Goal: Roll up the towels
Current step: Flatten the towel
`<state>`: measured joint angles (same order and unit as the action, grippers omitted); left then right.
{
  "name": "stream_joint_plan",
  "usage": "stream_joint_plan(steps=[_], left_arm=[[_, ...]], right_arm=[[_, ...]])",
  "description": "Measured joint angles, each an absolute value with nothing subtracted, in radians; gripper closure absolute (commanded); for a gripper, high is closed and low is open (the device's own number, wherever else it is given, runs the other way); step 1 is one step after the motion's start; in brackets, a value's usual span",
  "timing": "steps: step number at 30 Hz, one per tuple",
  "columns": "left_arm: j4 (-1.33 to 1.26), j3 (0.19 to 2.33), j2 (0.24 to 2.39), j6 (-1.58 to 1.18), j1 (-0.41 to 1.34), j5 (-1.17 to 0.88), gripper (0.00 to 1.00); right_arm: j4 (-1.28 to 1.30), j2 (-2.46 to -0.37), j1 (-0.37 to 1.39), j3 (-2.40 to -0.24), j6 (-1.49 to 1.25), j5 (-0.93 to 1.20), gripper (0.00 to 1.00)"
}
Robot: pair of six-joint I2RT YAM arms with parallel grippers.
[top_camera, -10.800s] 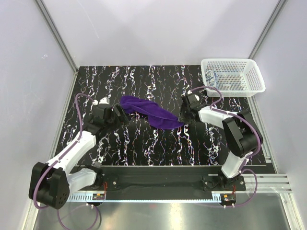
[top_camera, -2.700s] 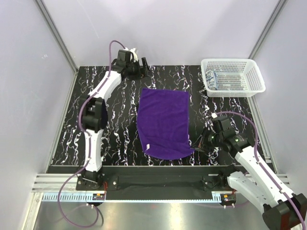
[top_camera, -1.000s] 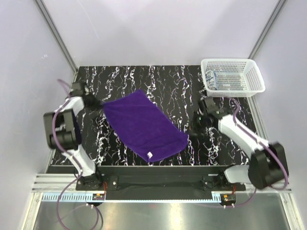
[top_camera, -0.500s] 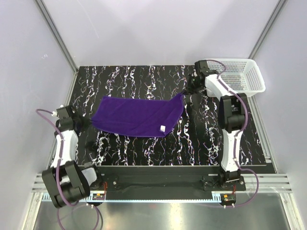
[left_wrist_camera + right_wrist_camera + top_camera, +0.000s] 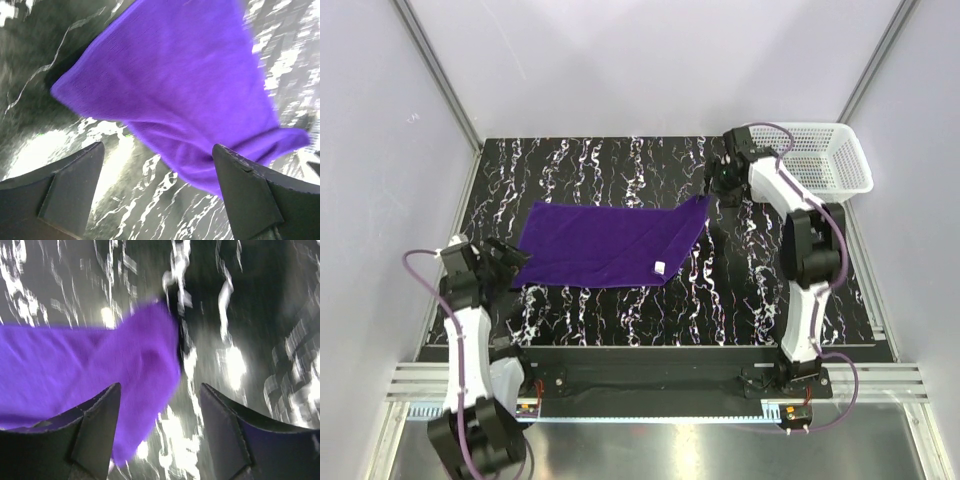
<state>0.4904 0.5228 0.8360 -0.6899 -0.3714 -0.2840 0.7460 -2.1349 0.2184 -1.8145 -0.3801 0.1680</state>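
A deep purple towel (image 5: 605,240) lies spread flat across the middle of the black marbled table (image 5: 740,290), with a small white tag (image 5: 660,267) at its near right corner. At the towel's near left corner my left gripper (image 5: 507,262) stands open. In the left wrist view the towel (image 5: 175,85) lies just ahead of the left gripper (image 5: 160,192), with nothing between the fingers. By the far right corner of the towel my right gripper (image 5: 723,182) is open too. The right wrist view shows the towel (image 5: 85,360) reaching toward the gap of the right gripper (image 5: 160,425), ungripped.
A white mesh basket (image 5: 830,160) stands at the far right corner of the table, partly behind the right arm. Grey walls close in the table on the left, right and back. A metal rail runs along the near edge.
Both grippers have opened and let go of the towel's corners. The towel has settled flat on the table. The left gripper has drawn back a little toward the near left.
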Motion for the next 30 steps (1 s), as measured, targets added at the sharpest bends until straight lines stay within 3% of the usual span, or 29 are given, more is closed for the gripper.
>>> stream_joint_plan(steps=[5, 9, 14, 22, 30], left_arm=[[0.459, 0.577, 0.765, -0.691, -0.371, -0.281, 0.02], [0.358, 0.665, 0.936, -0.689, -0.371, -0.307, 0.02], [0.168, 0.738, 1.239, -0.715, -0.369, -0.381, 0.06], [0.020, 0.953, 1.666, -0.761, -0.338, -0.403, 0.10], [-0.002, 1.060, 1.821, -0.765, -0.283, -0.408, 0.10]], right_arm=[[0.714, -1.804, 0.313, -1.509, -0.429, 0.116, 0.28], [0.537, -1.568, 0.434, -1.178, -0.551, 0.233, 0.32], [0.385, -1.521, 0.443, -0.871, -0.702, 0.310, 0.36], [0.215, -1.535, 0.471, -0.815, -0.799, 0.347, 0.43], [0.101, -1.678, 0.471, -0.814, -0.843, 0.356, 0.44]])
